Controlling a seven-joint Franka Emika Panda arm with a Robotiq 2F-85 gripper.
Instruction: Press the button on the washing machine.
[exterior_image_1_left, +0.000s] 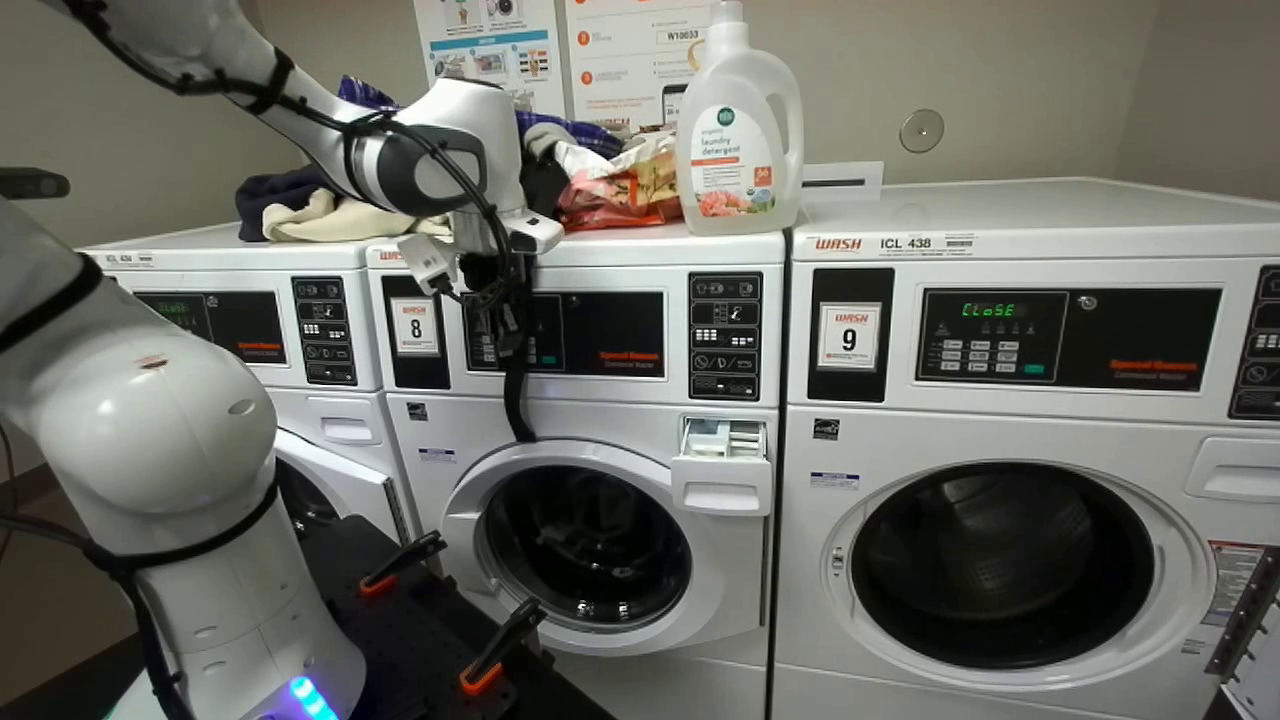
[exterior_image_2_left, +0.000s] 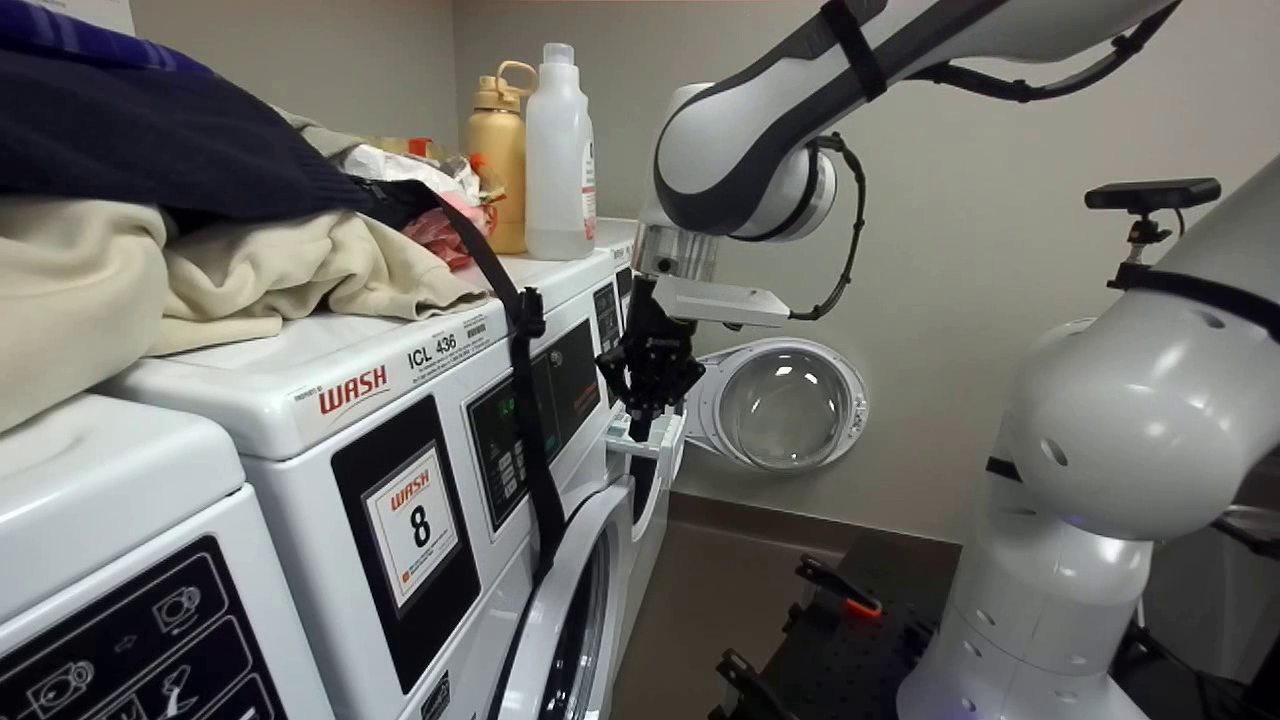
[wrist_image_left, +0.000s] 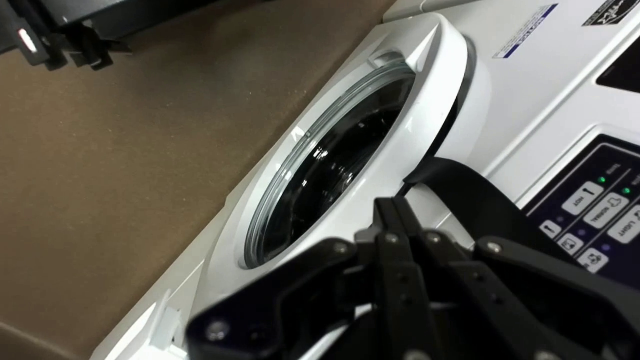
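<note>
The washing machine (exterior_image_1_left: 600, 420) is the white front-loader with the "8" sticker, and it also shows in an exterior view (exterior_image_2_left: 500, 545) and the wrist view (wrist_image_left: 510, 85). Its dark control panel (exterior_image_1_left: 615, 335) has small light buttons (wrist_image_left: 582, 197) with icons, seen at the right of the wrist view. My gripper (wrist_image_left: 397, 202) is shut and empty, fingertips together, pointing down. In both exterior views the gripper (exterior_image_1_left: 512, 345) (exterior_image_2_left: 640, 425) hangs in front of the machine, and in an exterior view a gap shows between it and the panel. The gripper and strap hide part of the keypad.
A black strap (exterior_image_2_left: 530, 400) hangs across the panel to the round door (exterior_image_1_left: 585, 640). The soap drawer (exterior_image_1_left: 722, 485) is pulled out. A detergent bottle (exterior_image_1_left: 740, 150), a tan flask (exterior_image_2_left: 497, 170) and clothes (exterior_image_2_left: 250, 270) sit on top. Machine "9" (exterior_image_1_left: 850, 415) stands beside it.
</note>
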